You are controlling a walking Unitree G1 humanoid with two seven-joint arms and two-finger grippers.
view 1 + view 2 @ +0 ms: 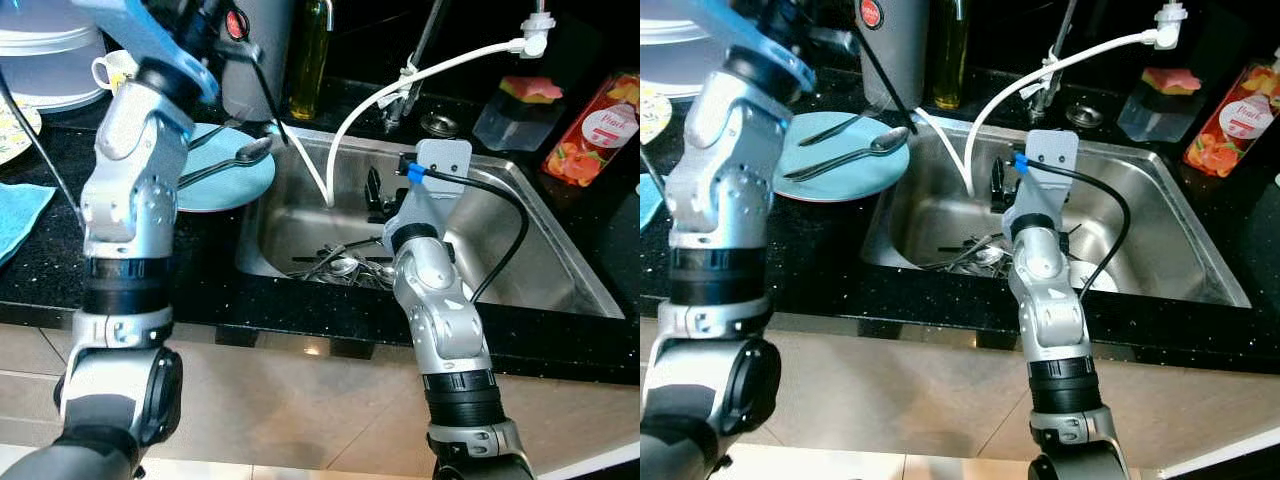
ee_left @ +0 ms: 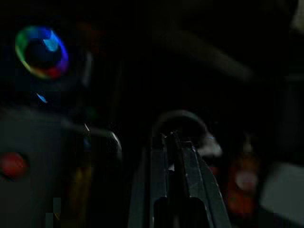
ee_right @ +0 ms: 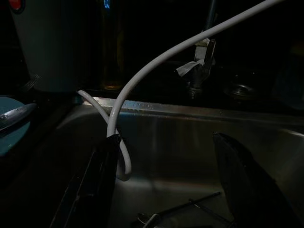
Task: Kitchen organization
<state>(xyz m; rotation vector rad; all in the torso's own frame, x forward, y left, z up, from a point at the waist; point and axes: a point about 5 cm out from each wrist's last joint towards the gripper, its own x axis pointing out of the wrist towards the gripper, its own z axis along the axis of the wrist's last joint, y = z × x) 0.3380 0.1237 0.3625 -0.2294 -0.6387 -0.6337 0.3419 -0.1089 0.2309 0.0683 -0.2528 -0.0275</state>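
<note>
The cutlery lies heaped on the sink floor, near side, left of centre; I judge it the item to be sorted. A blue plate sits on the counter just left of the sink and already carries a spoon and a second utensil, so I read it as the drop point.

My right gripper is over the back of the basin, beyond the heap, fingers spread wide and empty. A white hose hangs from the tap into the sink, and in the right wrist view it crosses close to one finger; I judge it a snag risk on descent.

My left gripper is raised over the far left counter near a grey canister, fingers pressed together. Whether they pinch anything, I cannot tell.

At the far right stand a sponge in its holder and a juice bottle.
</note>
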